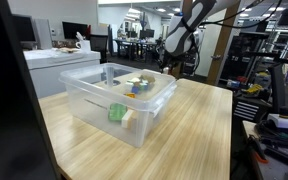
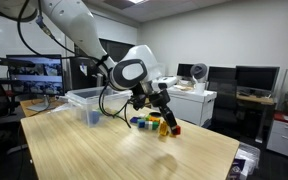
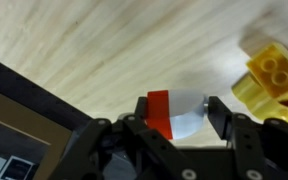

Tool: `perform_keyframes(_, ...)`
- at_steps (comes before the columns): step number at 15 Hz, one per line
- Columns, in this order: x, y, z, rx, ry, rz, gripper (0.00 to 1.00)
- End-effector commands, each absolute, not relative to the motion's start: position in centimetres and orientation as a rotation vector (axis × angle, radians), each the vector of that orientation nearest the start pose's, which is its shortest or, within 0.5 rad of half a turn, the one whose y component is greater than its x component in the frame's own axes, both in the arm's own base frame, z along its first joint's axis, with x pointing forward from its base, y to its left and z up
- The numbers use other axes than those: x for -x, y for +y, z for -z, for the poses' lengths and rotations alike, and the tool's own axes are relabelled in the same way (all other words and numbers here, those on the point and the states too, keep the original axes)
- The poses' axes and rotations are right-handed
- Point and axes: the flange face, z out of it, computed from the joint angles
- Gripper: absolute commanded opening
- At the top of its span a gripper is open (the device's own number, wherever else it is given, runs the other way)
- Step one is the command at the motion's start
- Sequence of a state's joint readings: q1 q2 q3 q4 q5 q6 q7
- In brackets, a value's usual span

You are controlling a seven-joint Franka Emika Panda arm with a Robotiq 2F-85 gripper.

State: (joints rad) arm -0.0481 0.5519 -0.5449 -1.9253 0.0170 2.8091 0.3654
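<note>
In the wrist view my gripper (image 3: 178,112) is shut on a small red and pale grey block (image 3: 174,110), one finger on each side, lifted a little above the wooden table (image 3: 104,50). Yellow toy bricks (image 3: 274,72) lie on the table just beyond it to the right. In an exterior view the gripper (image 2: 163,110) hangs low over a small heap of coloured bricks (image 2: 149,122) near the middle of the table. In an exterior view the arm (image 1: 184,35) stands at the table's far end, behind the bin, and the gripper itself is hard to make out.
A clear plastic bin (image 1: 99,100) holding a green piece (image 1: 117,113) and other coloured pieces stands on the table; it shows behind the arm too (image 2: 84,100). Desks with monitors (image 2: 249,78) and shelving surround the table. The table edge (image 1: 229,130) runs close to cluttered racks.
</note>
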Motion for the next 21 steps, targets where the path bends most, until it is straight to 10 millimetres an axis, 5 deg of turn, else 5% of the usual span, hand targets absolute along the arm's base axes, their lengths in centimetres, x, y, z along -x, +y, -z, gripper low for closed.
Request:
perform_keyframes(1, -56.0, -30.3, -35.8, 3.04, 1.14, 0.863, 0.38)
perform_keyframes(5, -55.0, -21.6, -40.2, 3.01, 0.81, 0.918, 0.38)
perform_keyframes(9, -50.9, -11.9, -41.3, 2.993, 0.477, 0.868, 0.38)
perform_keyframes(13, -46.3, -5.1, -41.6, 2.944, 0.155, 0.817, 0.38)
perform_keyframes(15, -45.2, -3.1, -41.9, 2.913, -0.01, 0.829, 0.38)
perform_keyframes(16, -44.9, -2.6, -42.1, 2.904, -0.071, 0.842, 0.88)
perform_keyframes(21, -45.6, -4.0, -43.0, 2.883, -0.164, 0.929, 1.0)
